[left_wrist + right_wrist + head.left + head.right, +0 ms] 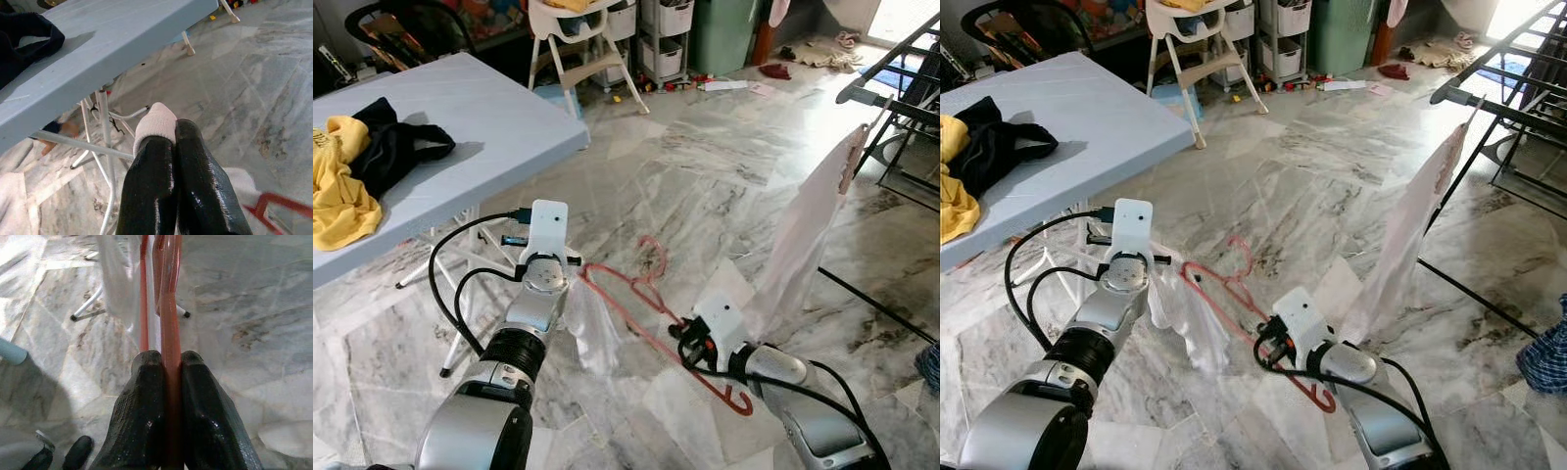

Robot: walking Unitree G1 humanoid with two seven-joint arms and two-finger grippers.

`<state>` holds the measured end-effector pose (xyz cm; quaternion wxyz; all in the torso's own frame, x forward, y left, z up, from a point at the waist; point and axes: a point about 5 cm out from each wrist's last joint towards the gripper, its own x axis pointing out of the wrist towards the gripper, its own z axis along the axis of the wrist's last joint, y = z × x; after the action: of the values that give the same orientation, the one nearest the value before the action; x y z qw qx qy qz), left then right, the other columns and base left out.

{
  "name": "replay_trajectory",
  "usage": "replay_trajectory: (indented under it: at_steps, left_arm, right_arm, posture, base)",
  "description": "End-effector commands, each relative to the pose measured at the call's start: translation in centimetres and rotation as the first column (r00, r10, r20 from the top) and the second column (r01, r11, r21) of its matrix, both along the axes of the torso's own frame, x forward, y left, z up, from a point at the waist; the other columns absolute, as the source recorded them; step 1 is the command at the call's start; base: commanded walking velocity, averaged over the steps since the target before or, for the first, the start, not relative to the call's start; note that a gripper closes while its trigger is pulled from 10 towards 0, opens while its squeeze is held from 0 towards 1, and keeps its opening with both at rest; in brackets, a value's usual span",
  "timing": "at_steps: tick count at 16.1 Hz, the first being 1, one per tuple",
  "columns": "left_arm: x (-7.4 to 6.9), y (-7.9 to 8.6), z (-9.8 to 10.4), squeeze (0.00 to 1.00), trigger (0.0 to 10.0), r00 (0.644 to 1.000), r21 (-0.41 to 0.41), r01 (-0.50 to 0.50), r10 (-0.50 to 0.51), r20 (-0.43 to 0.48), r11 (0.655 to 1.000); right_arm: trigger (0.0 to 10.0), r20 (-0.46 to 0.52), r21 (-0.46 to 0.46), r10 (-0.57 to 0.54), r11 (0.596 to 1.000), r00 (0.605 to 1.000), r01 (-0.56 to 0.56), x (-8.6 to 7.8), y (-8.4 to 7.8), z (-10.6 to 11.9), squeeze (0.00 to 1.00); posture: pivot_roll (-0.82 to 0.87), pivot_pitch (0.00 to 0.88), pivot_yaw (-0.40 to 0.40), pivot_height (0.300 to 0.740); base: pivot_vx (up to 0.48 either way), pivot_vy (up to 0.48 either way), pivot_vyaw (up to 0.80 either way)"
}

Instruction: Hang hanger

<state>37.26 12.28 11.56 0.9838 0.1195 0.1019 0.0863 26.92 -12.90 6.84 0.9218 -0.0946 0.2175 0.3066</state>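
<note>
A red wire hanger is held low over the marble floor, with my right gripper shut on its wire. One end of the hanger reaches toward my left gripper, which is shut on a fold of thin white cloth. That cloth droops below the left gripper next to the hanger's end. A dark drying rack stands at the far right. Another white cloth hangs from the rack's near tip down toward my right gripper.
A light blue folding table stands on my left, carrying a yellow garment and a black garment. Its metal legs are close to my left gripper. A high chair and storage drawers stand at the back.
</note>
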Motion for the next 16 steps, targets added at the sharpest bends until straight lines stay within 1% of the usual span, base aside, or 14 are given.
replay_trajectory:
  at_steps: [1, 2, 3, 4, 5, 7, 8, 9, 10, 12, 13, 14, 16]
  left_arm:
    - [-0.2, -0.4, 0.1, 0.00, 10.0, 1.000, -0.015, 0.008, -0.008, 0.006, 1.000]
    - [-0.3, -0.7, 0.1, 0.00, 10.0, 1.000, -0.018, 0.016, -0.016, 0.007, 1.000]
    - [-0.7, -1.5, -0.1, 0.00, 10.0, 0.999, -0.026, 0.035, -0.035, 0.003, 0.999]
    - [-1.0, -2.2, -0.4, 0.00, 10.0, 0.998, -0.037, 0.063, -0.063, -0.009, 0.997]
    - [-1.3, -3.0, -0.5, 0.00, 10.0, 0.994, -0.030, 0.108, -0.109, -0.008, 0.994]
    - [-1.5, -3.7, -0.6, 0.00, 10.0, 0.990, -0.027, 0.137, -0.137, -0.010, 0.990]
    - [-1.6, -4.1, -0.5, 0.00, 10.0, 0.986, -0.027, 0.164, -0.164, 0.003, 0.986]
    - [-1.7, -4.8, -0.4, 0.00, 10.0, 0.978, 0.002, 0.206, -0.206, 0.016, 0.979]
    - [-1.6, -4.5, -0.4, 0.00, 10.0, 0.980, 0.046, 0.195, -0.196, 0.025, 0.980]
    - [-1.4, -3.7, -0.4, 0.00, 10.0, 0.986, 0.071, 0.164, -0.166, 0.023, 0.984]
    - [-1.1, -2.9, -0.3, 0.00, 10.0, 0.989, 0.082, 0.140, -0.143, 0.027, 0.987]
    - [-0.8, -2.1, -0.1, 0.00, 10.0, 0.989, 0.091, 0.143, -0.146, 0.030, 0.985]
    - [-0.6, -1.9, 0.2, 0.00, 10.0, 0.983, 0.127, 0.168, -0.176, 0.049, 0.978]
  right_arm:
    - [10.0, 0.019, 0.010, -0.041, 0.999, 0.999, 0.041, 0.5, -0.1, 0.3, 0.00]
    - [10.0, 0.018, 0.014, -0.051, 0.999, 0.999, 0.050, 0.6, 0.0, 0.3, 0.00]
    - [10.0, 0.004, 0.031, -0.090, 0.995, 0.996, 0.090, 0.9, -0.1, 0.1, 0.00]
    - [10.0, 0.009, 0.028, -0.114, 0.993, 0.993, 0.114, 1.1, -0.2, -0.1, 0.00]
    - [10.0, 0.003, 0.055, -0.100, 0.993, 0.995, 0.100, 1.1, 0.0, 0.0, 0.00]
    - [10.0, 0.003, 0.074, -0.073, 0.995, 0.997, 0.072, 1.1, 0.3, 0.3, 0.00]
    - [10.0, -0.016, 0.090, -0.063, 0.994, 0.998, 0.064, 1.0, 0.3, 0.3, 0.00]
    - [10.0, -0.027, 0.111, -0.003, 0.994, 1.000, 0.006, 0.8, 0.7, 0.5, 0.00]
    - [10.0, -0.036, 0.126, 0.046, 0.991, 0.998, -0.041, 0.4, 0.7, 0.7, 0.00]
    - [10.0, -0.040, 0.132, 0.087, 0.988, 0.995, -0.081, 0.0, 0.5, 0.9, 0.00]
    - [10.0, -0.035, 0.135, 0.139, 0.982, 0.990, -0.133, -0.6, 0.0, 1.1, 0.00]
    - [10.0, -0.031, 0.163, 0.208, 0.966, 0.978, -0.200, -1.5, -0.7, 1.6, 0.00]
    - [10.0, -0.047, 0.184, 0.253, 0.953, 0.966, -0.241, -2.1, -1.1, 1.8, 0.00]
  posture:
    - [-0.14, 0.072, 0.098, 0.740]
    - [-0.14, 0.071, 0.099, 0.740]
    - [-0.14, 0.072, 0.101, 0.740]
    - [-0.14, 0.072, 0.100, 0.740]
    - [-0.14, 0.073, 0.101, 0.740]
    - [-0.14, 0.073, 0.101, 0.740]
    - [-0.14, 0.073, 0.101, 0.740]
    - [-0.14, 0.071, 0.102, 0.740]
    - [-0.14, 0.070, 0.102, 0.740]
    - [-0.14, 0.070, 0.102, 0.740]
    - [-0.14, 0.068, 0.100, 0.740]
    - [-0.14, 0.069, 0.100, 0.740]
    - [-0.15, 0.071, 0.101, 0.740]
  base:
    - [0.000, 0.000, 0.00]
    - [0.000, 0.000, 0.00]
    - [0.000, 0.000, 0.00]
    - [0.000, 0.000, 0.00]
    - [0.000, 0.000, 0.00]
    - [0.000, 0.000, 0.00]
    - [0.000, 0.000, 0.00]
    - [0.000, 0.000, 0.00]
    - [0.000, 0.000, 0.00]
    - [0.000, 0.000, 0.00]
    - [0.000, 0.000, 0.00]
    - [0.000, 0.000, 0.00]
    - [0.000, 0.000, 0.00]
